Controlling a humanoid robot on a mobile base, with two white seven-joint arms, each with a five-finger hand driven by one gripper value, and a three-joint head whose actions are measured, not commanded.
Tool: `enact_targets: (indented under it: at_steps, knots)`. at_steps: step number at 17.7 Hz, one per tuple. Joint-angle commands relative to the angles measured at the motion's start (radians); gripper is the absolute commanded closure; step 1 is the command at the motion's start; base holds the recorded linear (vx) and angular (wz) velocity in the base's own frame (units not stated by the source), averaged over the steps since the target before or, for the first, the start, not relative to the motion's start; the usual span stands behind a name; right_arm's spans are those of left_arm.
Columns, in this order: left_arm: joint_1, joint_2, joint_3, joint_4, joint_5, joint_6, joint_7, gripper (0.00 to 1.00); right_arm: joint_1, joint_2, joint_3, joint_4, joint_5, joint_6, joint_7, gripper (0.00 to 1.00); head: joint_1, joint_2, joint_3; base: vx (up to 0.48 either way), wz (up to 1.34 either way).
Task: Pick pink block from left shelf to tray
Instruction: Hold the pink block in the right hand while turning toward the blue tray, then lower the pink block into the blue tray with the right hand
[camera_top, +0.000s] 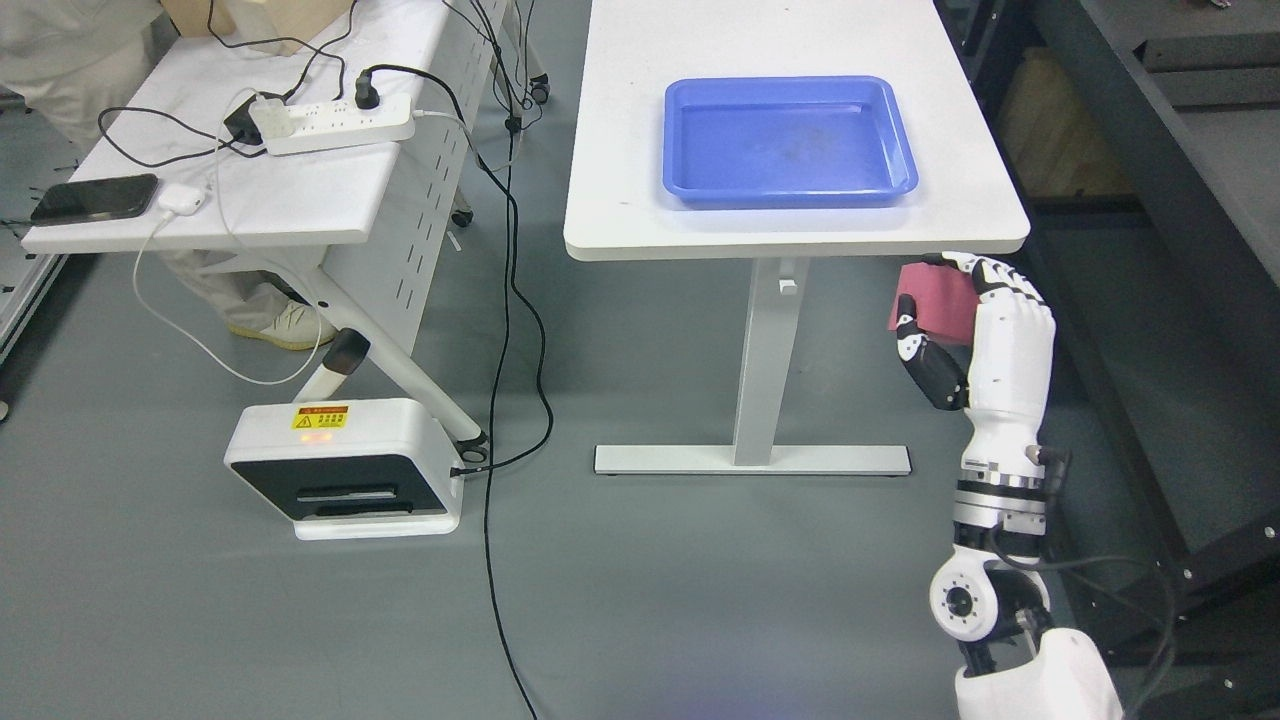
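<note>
At the lower right of the frame we see the right hand (968, 318) raised on its arm, its fingers (1000, 278) and thumb curled around the pink block (935, 305), which it holds in the air just below the near right corner of the white worktop (620, 180). We find the blue tray (905, 135) on that worktop, at upper centre, well apart from the block.

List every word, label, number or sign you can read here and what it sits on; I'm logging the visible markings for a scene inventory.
Yellow warning sticker with a triangle symbol, on the white floor unit: its print is too small to read.
Power strip: no legible marking.
Blue tray, pink block in the right hand, phone: no text visible.
</note>
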Motion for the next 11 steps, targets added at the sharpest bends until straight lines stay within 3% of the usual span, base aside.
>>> enact_targets:
  at_steps: [1,11]
  knots:
    - [0.020,0.017,0.000,-0.017,0.000,0.000,0.000,0.00,0.023,-0.017,0.007,0.000,0.000,0.000,0.000,0.95,0.0000,0.000,0.000,0.285,0.03]
    - [0.020,0.017,0.000,-0.017,0.000,0.000,0.000,0.00,0.023,-0.017,0.029,0.001,0.002,0.000,0.009,0.94,0.0000,0.000,0.000,0.266,0.04]
